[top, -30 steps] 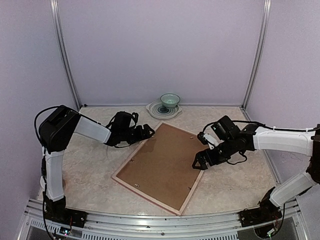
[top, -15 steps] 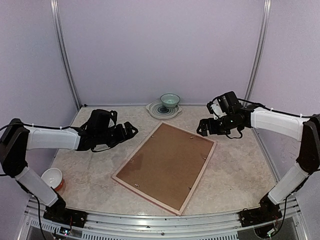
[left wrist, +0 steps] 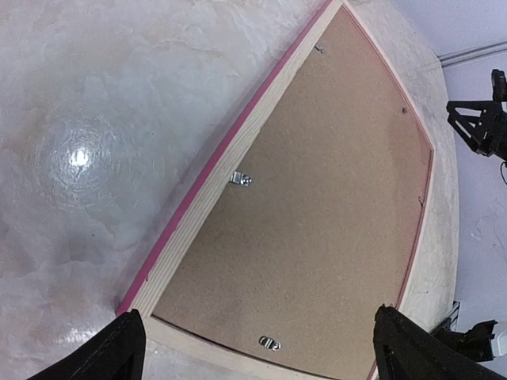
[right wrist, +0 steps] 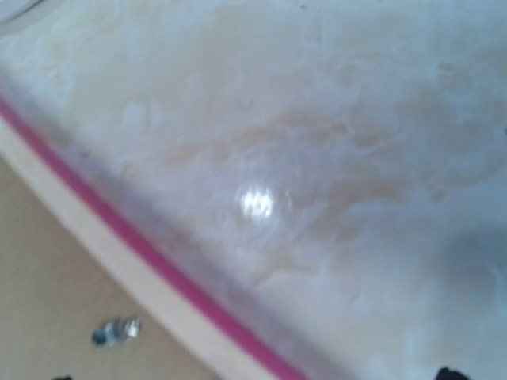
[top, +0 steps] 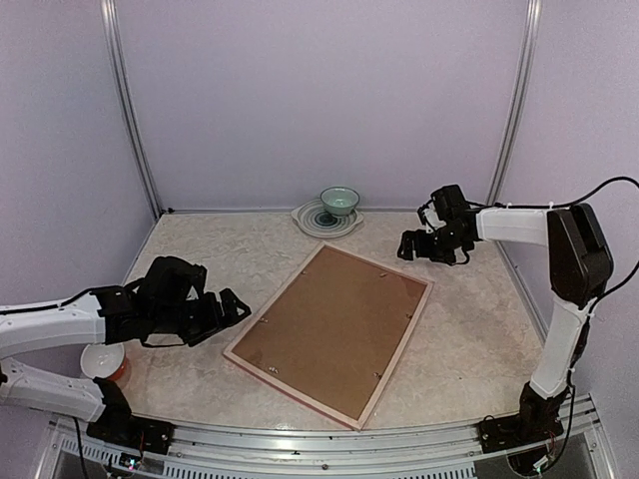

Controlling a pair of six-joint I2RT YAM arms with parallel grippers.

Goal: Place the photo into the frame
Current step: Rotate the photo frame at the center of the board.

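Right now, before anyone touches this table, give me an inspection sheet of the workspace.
Surface: marbled tabletop, glare spots.
Job's things: frame lies face down at centre, brown backing in it; photo not visible.
Clutter: bowl on plate at far edge; cup by left arm.
Grippers: left gripper open, empty, beside frame; right gripper open, empty, near its far corner.
Cables: black cable loops off right arm.
Surroundings: lilac walls, metal posts.

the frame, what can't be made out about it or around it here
Photo: no view shows it; the frame lies face down and the brown backing covers its opening.
Backing clip: right wrist view, blurred.
Right jaws: right wrist view, cut off at the bottom edge.
Cup: top view, partly behind the left arm.
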